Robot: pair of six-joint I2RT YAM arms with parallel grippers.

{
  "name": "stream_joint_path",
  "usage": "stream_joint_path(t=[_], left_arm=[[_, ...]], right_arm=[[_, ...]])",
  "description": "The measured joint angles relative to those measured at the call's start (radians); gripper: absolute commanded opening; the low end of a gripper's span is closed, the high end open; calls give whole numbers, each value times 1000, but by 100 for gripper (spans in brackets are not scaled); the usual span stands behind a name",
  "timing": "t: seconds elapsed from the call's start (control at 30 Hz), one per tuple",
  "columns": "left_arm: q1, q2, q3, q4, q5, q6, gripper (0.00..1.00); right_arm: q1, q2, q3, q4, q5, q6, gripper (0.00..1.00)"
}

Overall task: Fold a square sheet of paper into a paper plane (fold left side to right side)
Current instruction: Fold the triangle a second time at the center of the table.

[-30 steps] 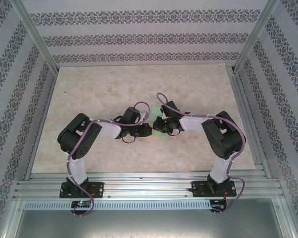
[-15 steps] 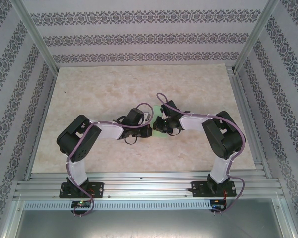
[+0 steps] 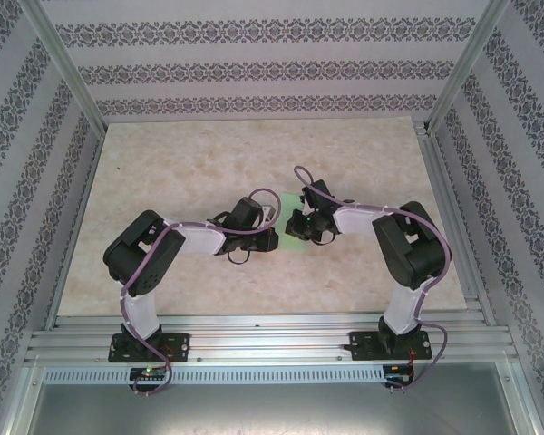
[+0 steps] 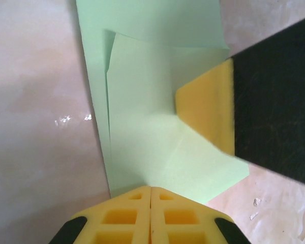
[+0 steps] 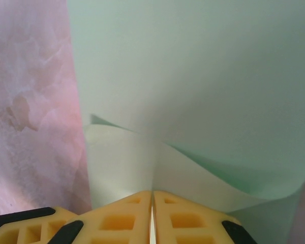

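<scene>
The square sheet of paper (image 3: 291, 201) is light green, partly folded, and lies mid-table between both wrists. In the left wrist view the paper (image 4: 142, 101) lies flat with one layer doubled over another and a diagonal crease. My left gripper (image 4: 151, 189) is shut, its tips resting on the sheet's near edge. The right gripper's yellow finger (image 4: 206, 109) rests on the sheet from the right. In the right wrist view my right gripper (image 5: 152, 192) is shut on a raised fold of the paper (image 5: 193, 76), which curls up and over beyond the tips.
The beige marbled tabletop (image 3: 181, 163) has open room to the left, the right and behind the paper. Patterned walls and aluminium posts (image 3: 68, 68) enclose it. A metal rail (image 3: 254, 333) runs along the near edge by the arm bases.
The left gripper slid slightly right toward the paper. The right gripper shifted a little right and away from the bases, keeping its hold on the fold.
</scene>
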Motion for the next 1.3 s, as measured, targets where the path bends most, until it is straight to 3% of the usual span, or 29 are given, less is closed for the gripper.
stream_joint_path(t=[0.57, 0.87, 1.03, 1.3], left_arm=[[0, 0, 0, 0, 2, 0, 8], [0, 0, -3, 7, 4, -7, 9], [0, 0, -5, 11, 4, -8, 9], [-1, -11, -26, 27, 5, -16, 12]], right_arm=[[-169, -5, 62, -114, 51, -127, 11], [-63, -156, 48, -94, 38, -90, 12], [16, -102, 29, -43, 9, -39, 12], [18, 7, 36, -65, 35, -34, 11]])
